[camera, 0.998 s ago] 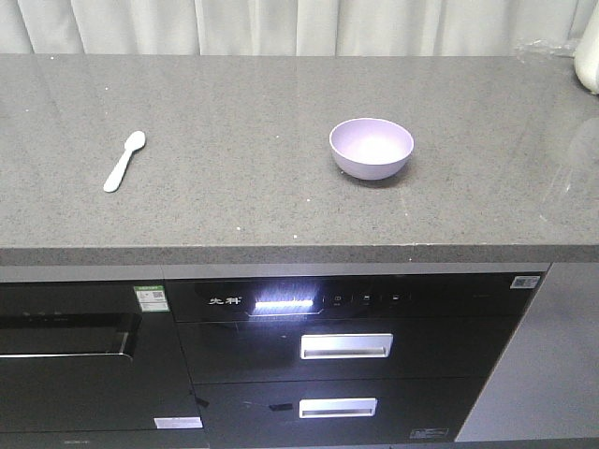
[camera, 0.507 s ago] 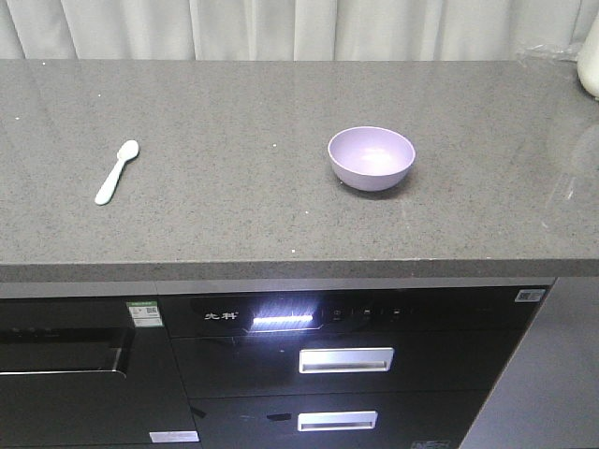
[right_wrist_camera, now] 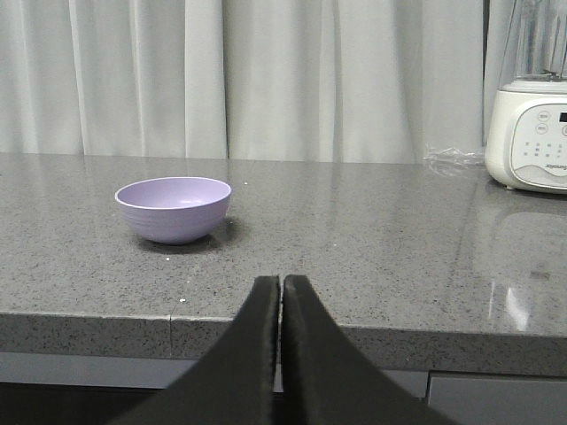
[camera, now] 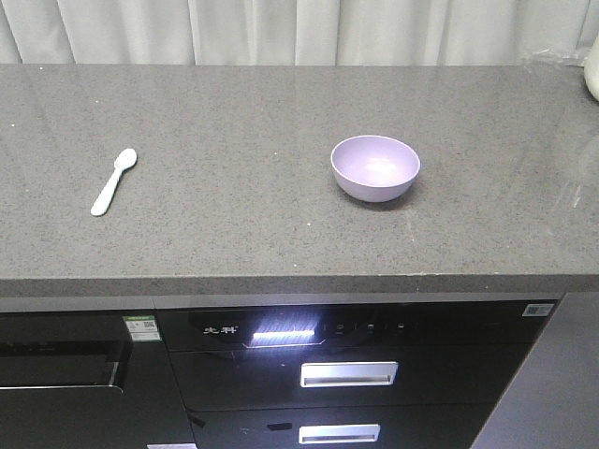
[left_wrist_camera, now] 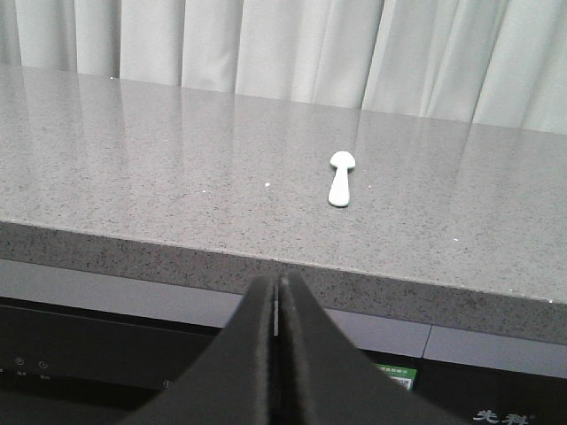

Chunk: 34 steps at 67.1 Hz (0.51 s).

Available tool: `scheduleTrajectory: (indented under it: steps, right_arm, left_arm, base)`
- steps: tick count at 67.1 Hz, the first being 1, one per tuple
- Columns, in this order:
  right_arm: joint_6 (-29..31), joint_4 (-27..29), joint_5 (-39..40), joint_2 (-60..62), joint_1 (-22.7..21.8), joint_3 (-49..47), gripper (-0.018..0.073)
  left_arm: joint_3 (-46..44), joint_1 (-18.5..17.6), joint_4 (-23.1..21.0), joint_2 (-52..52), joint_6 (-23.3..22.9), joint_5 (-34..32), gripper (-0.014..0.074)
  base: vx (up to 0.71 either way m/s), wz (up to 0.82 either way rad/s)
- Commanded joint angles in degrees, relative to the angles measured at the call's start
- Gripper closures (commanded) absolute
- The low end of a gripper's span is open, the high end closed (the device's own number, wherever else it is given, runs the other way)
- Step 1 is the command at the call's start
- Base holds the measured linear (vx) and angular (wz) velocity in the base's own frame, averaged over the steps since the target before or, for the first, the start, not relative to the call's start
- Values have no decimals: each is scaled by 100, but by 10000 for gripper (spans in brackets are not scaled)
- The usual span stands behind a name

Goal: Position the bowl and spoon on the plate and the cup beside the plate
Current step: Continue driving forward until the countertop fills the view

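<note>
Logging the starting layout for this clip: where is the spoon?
In the front view the spoon lies flat on the left part of the grey countertop, well apart from the bowl to its right, head toward the curtain.

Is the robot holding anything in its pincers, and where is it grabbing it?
Nothing. The left pincer and the right pincer are both shut and empty; the spoon and the bowl sit untouched on the counter.

The lavender bowl point(right_wrist_camera: 173, 209) sits upright on the grey table point(right_wrist_camera: 372, 239) at middle left. At bottom centre, the right gripper point(right_wrist_camera: 280, 282) has its jaws pressed together. A white blender point(right_wrist_camera: 530, 133) stands at upper right, with a pale curtain point(right_wrist_camera: 266, 71) behind.
</note>
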<state>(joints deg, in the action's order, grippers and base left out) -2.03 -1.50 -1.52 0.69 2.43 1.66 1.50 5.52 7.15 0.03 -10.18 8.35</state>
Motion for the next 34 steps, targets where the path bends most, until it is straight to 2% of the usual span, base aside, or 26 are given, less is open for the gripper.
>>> scheduleTrajectory:
  steps: [1, 34]
  right_arm:
    - [43, -15, 424, 54, -36, 41, 561]
    - [43, -15, 424, 54, -36, 41, 561]
  left_arm:
    - [147, -22, -31, 93, -41, -430, 602]
    - [147, -22, -31, 93, -41, -430, 602]
  base:
    - [5, 1]
    - [5, 0]
